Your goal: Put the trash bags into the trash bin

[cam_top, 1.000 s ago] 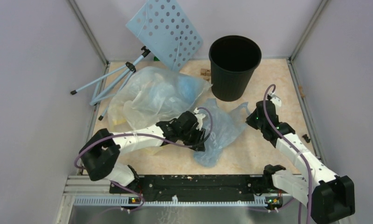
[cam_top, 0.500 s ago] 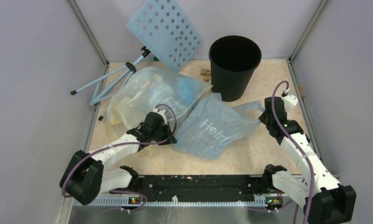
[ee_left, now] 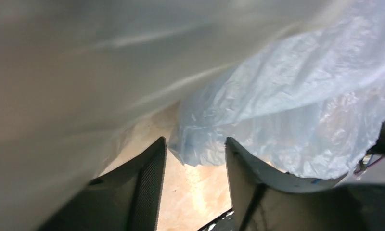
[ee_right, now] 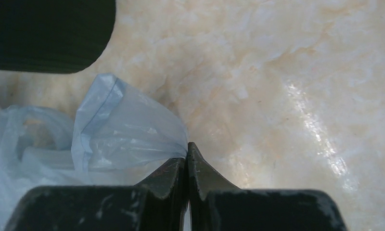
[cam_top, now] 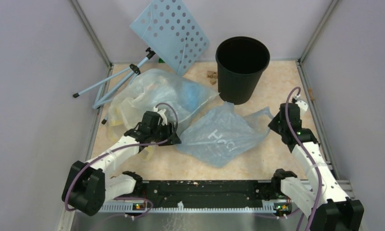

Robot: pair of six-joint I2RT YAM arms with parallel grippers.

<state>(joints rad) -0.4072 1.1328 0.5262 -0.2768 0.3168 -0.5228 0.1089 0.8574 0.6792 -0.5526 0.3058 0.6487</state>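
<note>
The left gripper (ee_left: pixel 193 159) is closest to the near edge, left of the table's middle. Its fingers are apart and nothing is between them; in its wrist view the light-blue film lies just ahead of the gap. Over toward the right edge, the right gripper (ee_right: pixel 186 161) has its fingers pressed together on a corner of the trash bag (cam_top: pixel 223 137). The bag lies spread across the middle of the table, mostly flat, with its white lettering facing up. Past the left gripper, a clear yellowish sack (cam_top: pixel 147 98) is heaped toward the far-left corner. The trash bin (cam_top: pixel 242 67) stands upright at the far edge, right of centre, and its mouth shows only darkness. The bag's far tip stops just short of the bin's base. As I read it, the task is barely begun: one corner is held, and the lifting, carrying and dropping in are all still to do. A second ago the left gripper was at the left side of the bag, which was bunched and narrow. That gripper has since drawn back toward the left edge and the bag has opened out wider, while the right gripper has moved a little to the right.
</note>
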